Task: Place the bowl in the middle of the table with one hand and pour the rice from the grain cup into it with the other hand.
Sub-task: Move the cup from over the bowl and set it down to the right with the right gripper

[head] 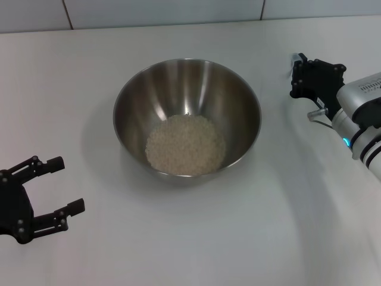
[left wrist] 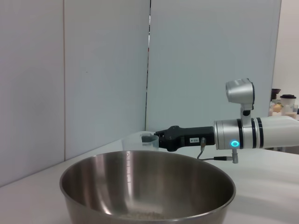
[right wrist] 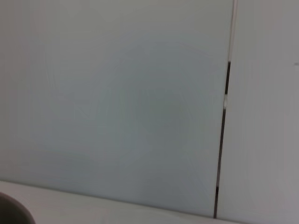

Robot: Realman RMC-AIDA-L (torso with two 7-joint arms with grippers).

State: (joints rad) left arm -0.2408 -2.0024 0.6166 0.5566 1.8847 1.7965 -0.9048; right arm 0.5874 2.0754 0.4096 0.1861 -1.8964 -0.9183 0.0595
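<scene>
Now the rice (head: 186, 145) lies in the bowl (head: 241, 89), mid-table; right gripper (head: 296, 74), far right, clamps the grain cup (left wrist: 140, 141); left gripper (head: 59, 189), near left, gapes empty.

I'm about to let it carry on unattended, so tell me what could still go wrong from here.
The rice already lies in the bowl. The right gripper is at the clear grain cup beside the bowl's rim; if it swings inward it might knock the bowl. The cup is hard to see against the white table, so tipping could go unnoticed. The left gripper is open, apart from the bowl, so nothing steadies it.
</scene>
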